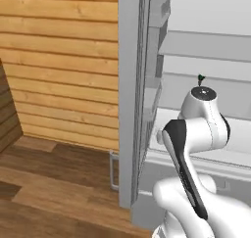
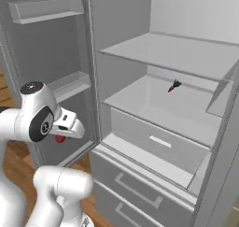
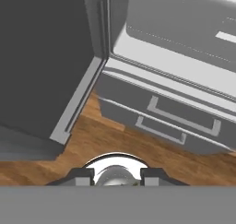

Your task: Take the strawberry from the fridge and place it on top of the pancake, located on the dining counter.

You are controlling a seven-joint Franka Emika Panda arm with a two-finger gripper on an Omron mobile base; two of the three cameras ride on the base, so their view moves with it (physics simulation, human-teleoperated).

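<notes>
Standing open, the fridge [image 2: 122,23] is seen in the right base view with pale shelves [image 2: 186,53] inside and two drawers [image 2: 140,193] with bar handles below. Its left door [image 2: 46,48] is swung wide toward 9 o'clock, and two narrow racks are carried on its inner face. A brown plank floor [image 1: 59,183] is laid beneath, and a wall of horizontal wood slats [image 1: 59,60] is seen at 10 o'clock in the left base view.

On the middle shelf, at about 2 o'clock in the right base view, a small orange piece with a green top [image 2: 174,86] is lying near the back.

The end effector [image 2: 60,134] is held out in front of the open door, at 9 o'clock in the right base view, outside the fridge and pointed down at the floor. The strawberry [image 2: 59,138] is seen as a dark-red spot right under the hand, clear of every shelf and of the floor, so it is taken to be clamped between the fingers. The fingers are set only partly apart. In the hand view the two dark tips are seen over the floor, with the drawers at about 4 o'clock.
</notes>
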